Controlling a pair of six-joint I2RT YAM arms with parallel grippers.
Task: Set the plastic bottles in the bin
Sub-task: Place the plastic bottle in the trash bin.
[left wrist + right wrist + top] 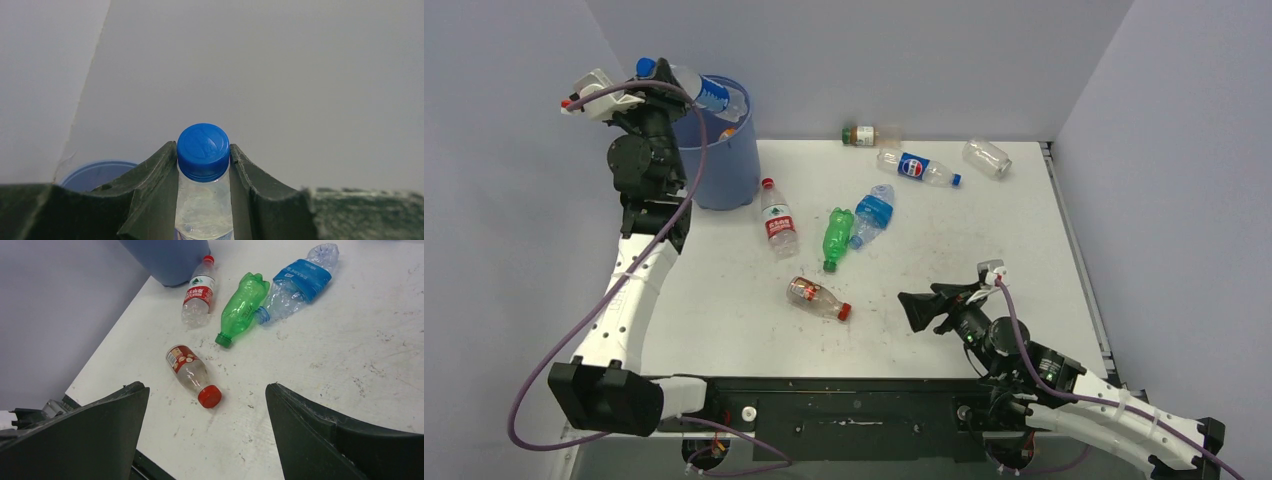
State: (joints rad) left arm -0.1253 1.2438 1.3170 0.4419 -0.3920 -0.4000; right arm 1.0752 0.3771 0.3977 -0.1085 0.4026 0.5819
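Top external, seven bottles (837, 238) on table (724, 315), one held bottle (696, 88), one bin (724, 178)

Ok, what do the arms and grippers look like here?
The left arm and right arm have white links, black joints and a trailing purple cable. The left gripper and right gripper each have two dark, wedge-shaped fingers.

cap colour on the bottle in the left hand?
Blue cap, on a clear bottle. Shows best in the left wrist view.
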